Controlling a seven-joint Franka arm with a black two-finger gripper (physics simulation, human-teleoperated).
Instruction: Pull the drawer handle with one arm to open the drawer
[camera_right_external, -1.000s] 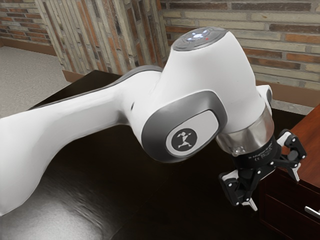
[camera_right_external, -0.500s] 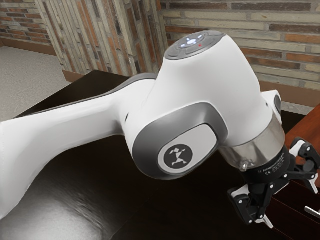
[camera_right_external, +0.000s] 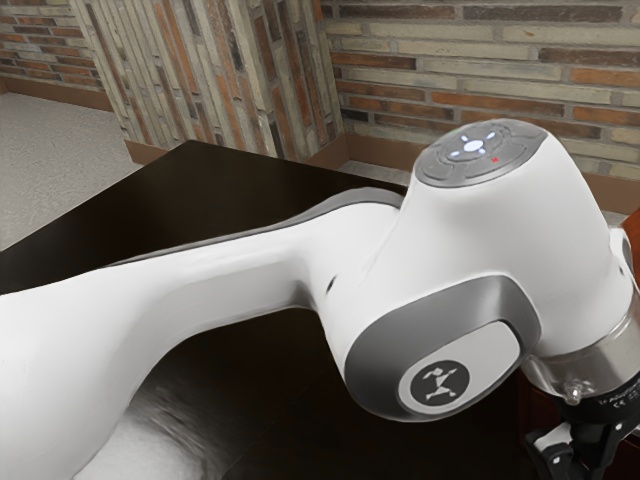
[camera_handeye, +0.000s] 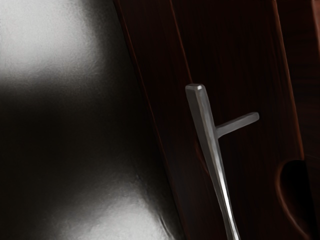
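Shifted down toward the exterior view's right since a second ago, my tool (camera_right_external: 572, 458) hangs near the handle (camera_handeye: 212, 150) of the drawer (camera_handeye: 240, 55); its grip I cannot tell.

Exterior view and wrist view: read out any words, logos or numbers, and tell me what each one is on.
Nothing can be quoted as it reads.
On the grey joint cap: a white stick-figure emblem, no letters.
On the black wrist collar: small white print, too small to read.
On the drawer handle and drawer front: no marking.
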